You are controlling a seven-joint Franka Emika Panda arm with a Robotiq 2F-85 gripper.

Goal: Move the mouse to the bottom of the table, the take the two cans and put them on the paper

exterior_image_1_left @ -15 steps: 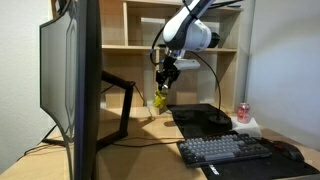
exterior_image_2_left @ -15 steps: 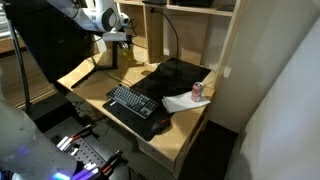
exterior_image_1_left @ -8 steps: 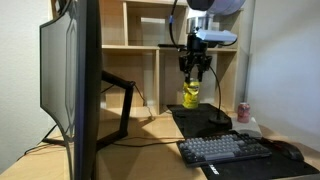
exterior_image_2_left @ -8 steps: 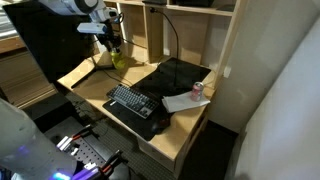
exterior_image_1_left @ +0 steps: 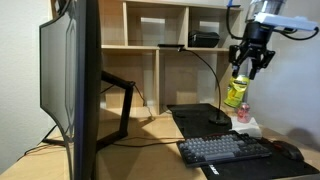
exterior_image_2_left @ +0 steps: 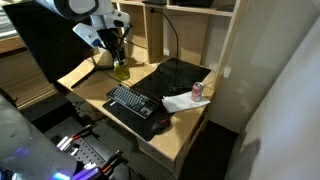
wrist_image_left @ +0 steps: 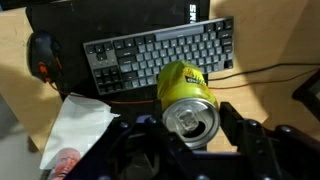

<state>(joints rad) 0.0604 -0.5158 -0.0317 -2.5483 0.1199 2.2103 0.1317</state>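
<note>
Okay, my tool [wrist_image_left: 188, 130] is clamped on the yellow-green can [wrist_image_left: 188, 98], held off the desk [wrist_image_left: 12, 90]. Red-pink can [wrist_image_left: 62, 163] sits on the paper [wrist_image_left: 85, 120].

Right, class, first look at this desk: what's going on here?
The robot arm's gripper is shut on the yellow-green can and holds it in the air above the desk. The red-pink can already stands on the white paper. The dark mouse lies beside one end of the keyboard. One can is placed; the second is not yet set down.
</note>
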